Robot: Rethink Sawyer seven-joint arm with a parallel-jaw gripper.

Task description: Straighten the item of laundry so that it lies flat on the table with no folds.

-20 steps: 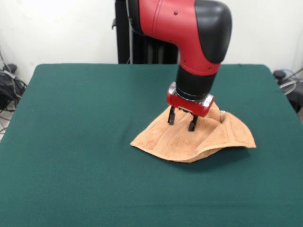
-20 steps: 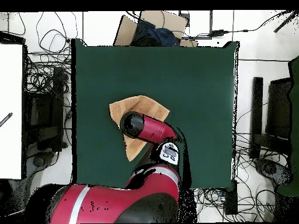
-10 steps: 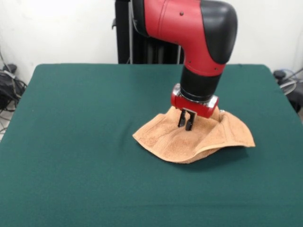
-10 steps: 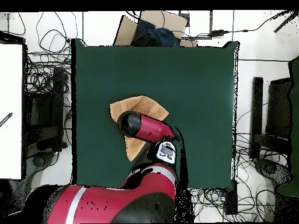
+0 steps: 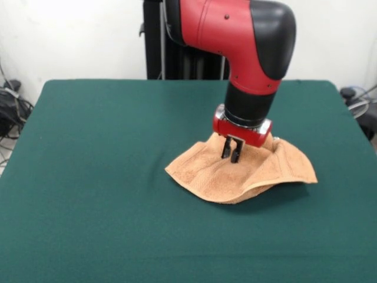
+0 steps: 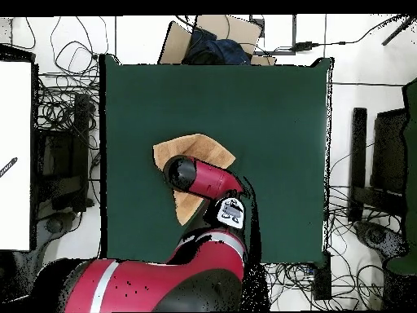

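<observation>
The peach-orange item of laundry (image 5: 259,171) lies rumpled on the green table (image 5: 100,177), right of centre, its near edge folded and lifted. My gripper (image 5: 231,159) stands on top of the cloth near its middle, fingers close together and shut, pinching a ridge of towel. In the overhead view the arm (image 6: 199,178) covers most of the item of laundry (image 6: 195,148); the gripper itself is hidden there.
Cables and equipment (image 6: 57,138) crowd the floor on both sides of the table. A cardboard box (image 6: 212,39) sits beyond the far edge in the overhead view. A white surface (image 6: 15,155) stands at the left.
One second ago the fingers were spread apart on the towel; they closed together and pulled the cloth's left edge in slightly. Nothing has moved in the last half second.
</observation>
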